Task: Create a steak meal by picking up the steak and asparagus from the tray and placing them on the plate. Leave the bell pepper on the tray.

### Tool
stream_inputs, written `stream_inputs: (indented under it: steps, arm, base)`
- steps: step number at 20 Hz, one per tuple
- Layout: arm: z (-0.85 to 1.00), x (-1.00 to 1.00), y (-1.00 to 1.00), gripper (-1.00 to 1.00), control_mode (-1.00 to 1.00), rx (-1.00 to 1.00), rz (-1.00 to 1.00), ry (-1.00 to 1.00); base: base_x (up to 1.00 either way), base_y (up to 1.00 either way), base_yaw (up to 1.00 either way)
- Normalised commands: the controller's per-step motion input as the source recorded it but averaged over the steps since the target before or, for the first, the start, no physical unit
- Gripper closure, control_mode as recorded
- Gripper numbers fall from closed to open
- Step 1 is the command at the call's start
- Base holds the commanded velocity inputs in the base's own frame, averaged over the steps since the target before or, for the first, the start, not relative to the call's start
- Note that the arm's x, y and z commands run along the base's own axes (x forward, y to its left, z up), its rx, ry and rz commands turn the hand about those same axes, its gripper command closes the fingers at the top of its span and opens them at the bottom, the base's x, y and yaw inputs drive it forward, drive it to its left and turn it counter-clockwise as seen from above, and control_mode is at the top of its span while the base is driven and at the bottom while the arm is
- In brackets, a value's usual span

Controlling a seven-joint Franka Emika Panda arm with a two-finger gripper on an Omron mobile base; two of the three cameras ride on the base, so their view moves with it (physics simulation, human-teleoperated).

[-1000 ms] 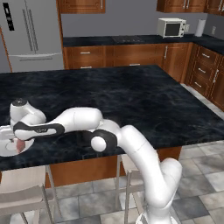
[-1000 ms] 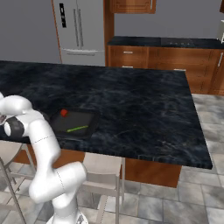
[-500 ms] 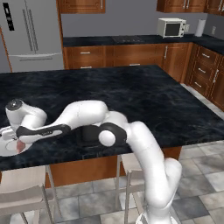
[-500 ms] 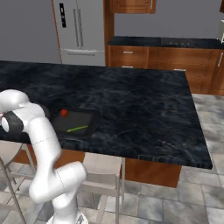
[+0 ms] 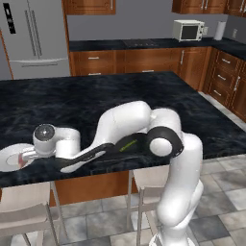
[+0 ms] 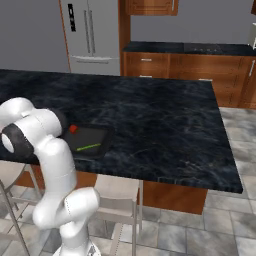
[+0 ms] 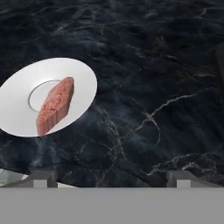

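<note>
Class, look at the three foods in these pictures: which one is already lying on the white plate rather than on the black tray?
The steak: it lies on the plate, while the asparagus and bell pepper sit on the tray.

one steak (image 7: 54,106), one plate (image 7: 83,78), one tray (image 6: 102,137), one asparagus (image 6: 88,147), one bell pepper (image 6: 73,129).

Soft, even light is filling the kitchen, casting hardly any shadows. The dark countertop (image 6: 150,115) is showing faint sheen, no glare. All the views are looking slightly soft and pixelated.
</note>
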Motion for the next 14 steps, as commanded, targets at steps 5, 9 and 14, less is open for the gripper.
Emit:
stream_inputs:
  steps: [5,9,14]
  arm:
    - [0.97,-0.01,-1.0,-1.0,-1.0,0.19,-0.12,0.07]
    - [0.98,0.0,-1.0,-1.0,-1.0,0.02,-0.14,0.25]
    - [0.73,0.0,-1.0,-1.0,-1.0,0.0,-0.16,0.3]
  base:
    - [0.0,0.0,0.0]
    - [0.0,0.0,0.0]
    - [0.0,0.0,0.0]
